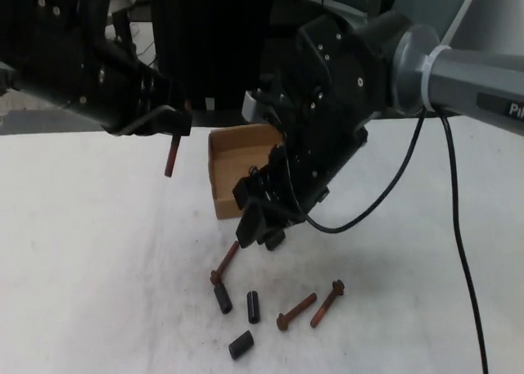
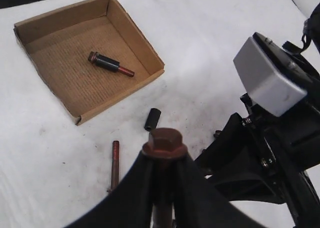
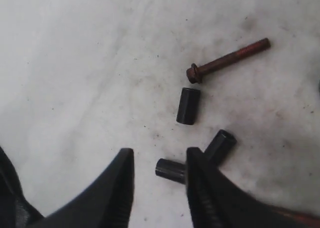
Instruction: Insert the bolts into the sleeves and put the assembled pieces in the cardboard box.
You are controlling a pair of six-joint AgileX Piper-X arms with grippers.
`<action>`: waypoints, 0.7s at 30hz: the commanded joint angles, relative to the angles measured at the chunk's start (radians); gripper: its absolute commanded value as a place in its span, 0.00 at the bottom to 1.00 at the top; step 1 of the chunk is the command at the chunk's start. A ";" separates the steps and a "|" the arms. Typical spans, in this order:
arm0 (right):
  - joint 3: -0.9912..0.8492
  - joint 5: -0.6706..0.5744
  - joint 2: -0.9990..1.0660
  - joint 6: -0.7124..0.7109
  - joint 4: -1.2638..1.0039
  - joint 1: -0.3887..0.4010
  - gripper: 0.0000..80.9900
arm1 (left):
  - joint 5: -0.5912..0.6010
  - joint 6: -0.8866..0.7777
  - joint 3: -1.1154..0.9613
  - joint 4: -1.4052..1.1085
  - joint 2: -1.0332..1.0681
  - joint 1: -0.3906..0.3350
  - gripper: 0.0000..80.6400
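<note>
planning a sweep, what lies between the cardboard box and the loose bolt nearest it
Bare bench, in the left wrist view; a sleeve lies just beside that stretch.

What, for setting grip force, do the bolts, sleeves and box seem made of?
The bolts look like steel with a reddish-brown, coppery or rusty finish. The sleeves are smooth matte black, metal or plastic, unclear. The box is brown corrugated cardboard, its floor ribbed.

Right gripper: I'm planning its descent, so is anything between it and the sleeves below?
Nothing visible does. The right gripper hangs open over three sleeves on the bench, with only air between.
</note>
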 commanded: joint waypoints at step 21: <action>-0.023 0.394 0.017 -0.931 0.006 -0.015 0.41 | 0.006 0.057 -0.001 0.014 -0.089 0.003 0.00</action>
